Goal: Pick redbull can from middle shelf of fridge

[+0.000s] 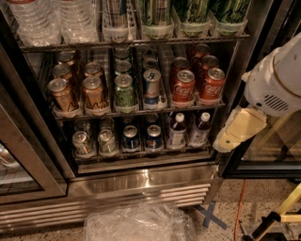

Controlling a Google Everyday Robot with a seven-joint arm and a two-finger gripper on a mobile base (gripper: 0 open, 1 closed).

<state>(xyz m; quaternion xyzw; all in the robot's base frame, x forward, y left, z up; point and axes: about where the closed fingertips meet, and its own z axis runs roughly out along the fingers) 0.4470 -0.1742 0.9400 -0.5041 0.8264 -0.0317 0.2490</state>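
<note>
The redbull can [152, 87], slim and silver-blue with a silver lid, stands at the front of its lane on the middle shelf [136, 113] of the open fridge [141, 186]. More slim cans queue behind it. A green can [124, 92] is on its left and red cola cans [183, 86] on its right. My gripper [226, 139], a cream-coloured hand on a white arm [275, 84], hangs at the right by the door frame, outside the fridge, lower than the can and well to its right.
Gold cans [63, 94] fill the shelf's left lanes. The rack above holds water bottles [56, 19] and tall green-black cans [193, 12]. The rack below holds dark-blue cans [141, 137] and small bottles [188, 129]. A crumpled plastic bag [138, 223] lies on the floor in front. A glass door [23, 160] is at left.
</note>
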